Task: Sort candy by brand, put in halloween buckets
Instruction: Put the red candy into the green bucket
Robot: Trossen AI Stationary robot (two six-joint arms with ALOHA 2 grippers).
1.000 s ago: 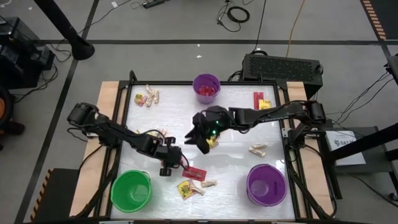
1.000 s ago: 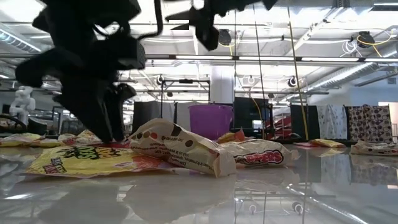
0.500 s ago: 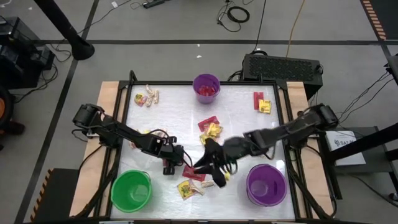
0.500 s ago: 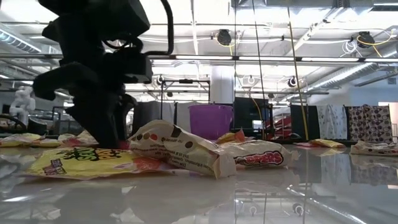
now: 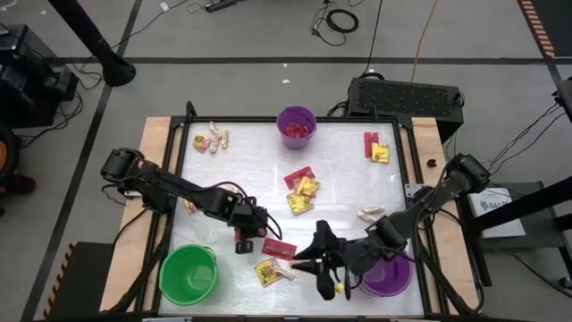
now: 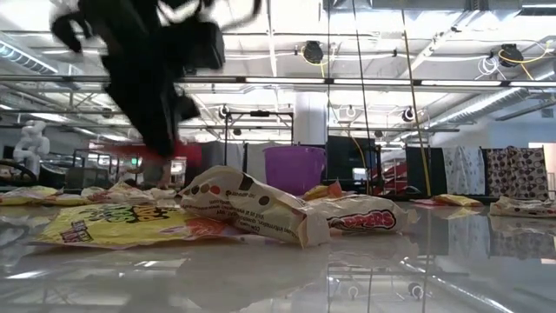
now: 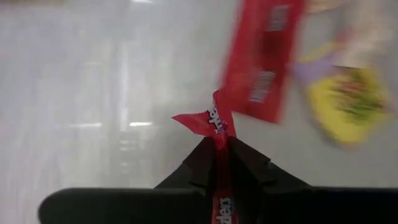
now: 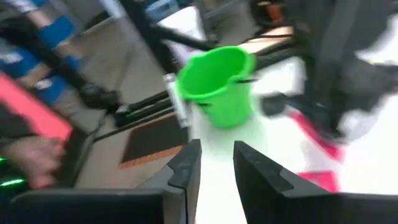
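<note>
- The bright green round plastic bucket point(image 5: 189, 273) stands at the near left corner of the white bench point(image 5: 340, 174); it also shows in the right wrist view point(image 8: 221, 84).
- A small cluster of wrapped candy point(image 5: 213, 139), pale tan twisted pieces beside a yellow and a red one, lies near the far left corner.
- The left end effector point(image 5: 259, 234) sits between the green bucket and the bench's middle, its fingers point(image 7: 245, 165) closed on a flat red candy packet point(image 7: 214, 134) that sticks up between them.
- Just beside it lies another flat red packet point(image 5: 280, 248), and nearer the front edge a yellow packet with dark print point(image 5: 267, 271) touches a pale tan piece point(image 5: 286, 266).
- One purple round plastic bucket point(image 5: 297, 125) stands at the far edge, middle, with red packets visible inside.
- A mixed red and yellow heap point(image 5: 302, 189) rests in the bench's middle.
- The right end effector point(image 5: 323, 268) hangs near the front edge, just left of the second purple bucket point(image 5: 386, 266); its fingers point(image 8: 186, 168) stand slightly apart with nothing seen between them.
- A pale tan twisted piece point(image 5: 370, 214) lies beyond that bucket.
- A red packet point(image 5: 370, 141) and a yellow packet point(image 5: 380, 153) lie together near the far right corner.
</note>
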